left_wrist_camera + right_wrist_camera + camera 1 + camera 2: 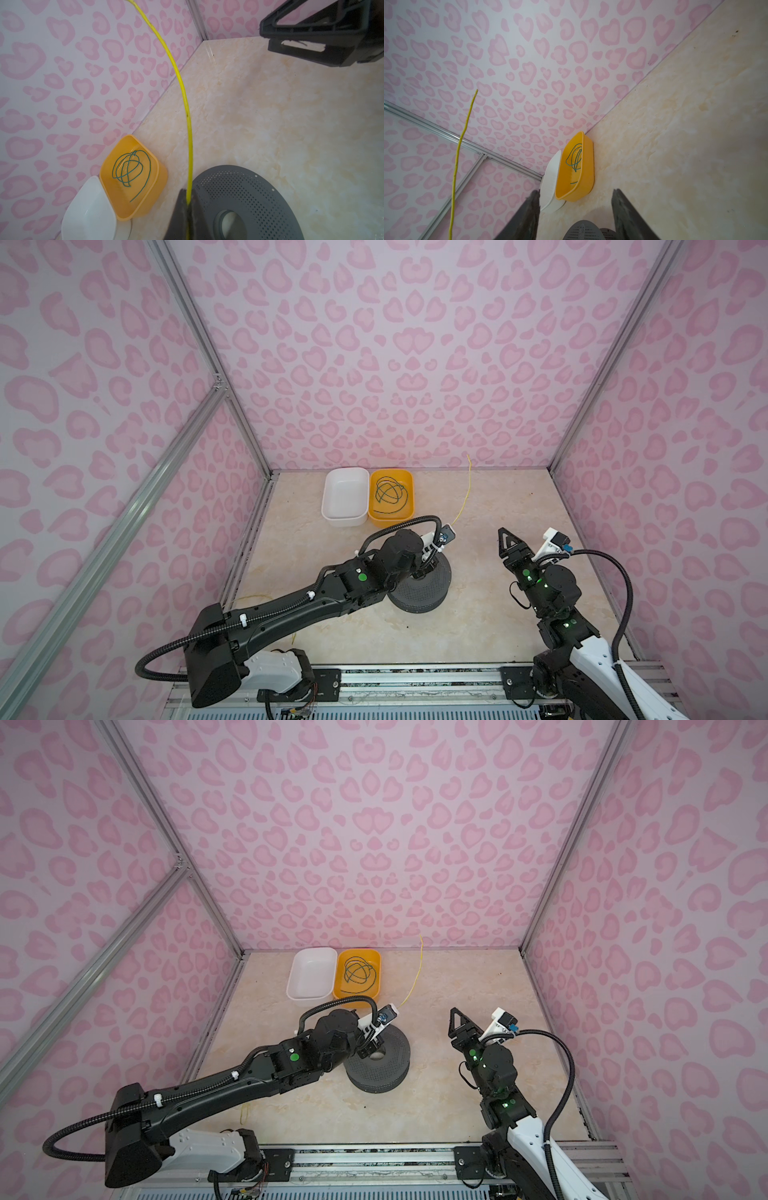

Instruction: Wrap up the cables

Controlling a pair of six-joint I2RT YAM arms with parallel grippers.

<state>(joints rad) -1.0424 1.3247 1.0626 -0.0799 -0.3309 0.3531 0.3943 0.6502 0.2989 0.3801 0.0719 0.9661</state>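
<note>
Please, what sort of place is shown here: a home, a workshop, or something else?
Probably a robot test cell, not a home: a left arm and a right arm mounted on a metal rail, a marble-look tabletop, and printed pink walls held by aluminium posts.

Left tub point(345, 494) beside right tub point(390, 519) at back wall point(415, 364); coiled cable point(390, 492) in latter; spool point(428, 593) before them.

I see my left arm point(291, 605) and right arm point(552, 593) in black casings with white base shells point(270, 672), green status lights point(362, 577), ribbed black hoses point(630, 593), white zip ties point(243, 619) and white wrist-camera mounts point(550, 539)
</note>
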